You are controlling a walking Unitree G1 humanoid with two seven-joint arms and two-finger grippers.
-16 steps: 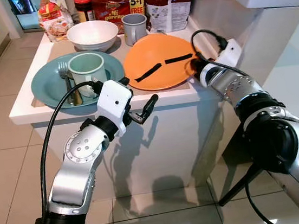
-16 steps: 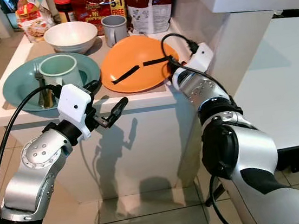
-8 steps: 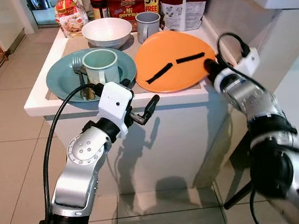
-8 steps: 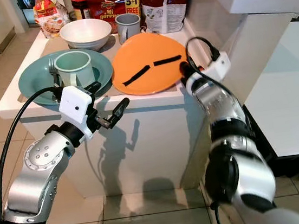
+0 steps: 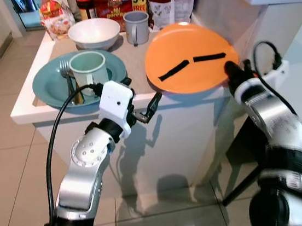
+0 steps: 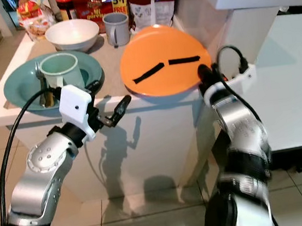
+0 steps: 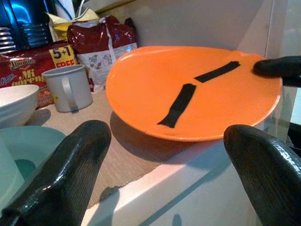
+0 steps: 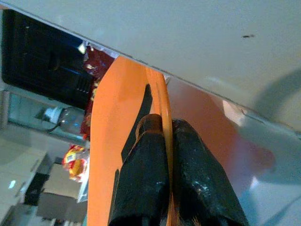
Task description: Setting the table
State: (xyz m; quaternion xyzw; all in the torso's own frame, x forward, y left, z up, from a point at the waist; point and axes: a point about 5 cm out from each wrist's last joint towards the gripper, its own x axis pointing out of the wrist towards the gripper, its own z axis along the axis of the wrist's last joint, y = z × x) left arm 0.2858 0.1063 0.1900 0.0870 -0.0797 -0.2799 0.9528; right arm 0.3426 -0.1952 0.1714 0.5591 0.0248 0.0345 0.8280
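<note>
Orange plate: in the head views it is tilted at the right front part of the white counter, its right rim out past the counter edge; two black strips lie across its face.
Right gripper: it pinches the plate's right rim, fingers closed on it.
Left gripper: it hangs just before the counter's front edge, near the plate, holding nothing.
Teal plate: at the left; a pale green mug stands on it and a fork lies on it beside the mug.
White bowl: farther back; nothing can be seen inside.
Grey mug: right of the bowl, before the food packets.
Left wrist view: the two fingers stand wide apart, the plate between them but farther away.
Right wrist view: both fingers press the thin rim from each side.
</note>
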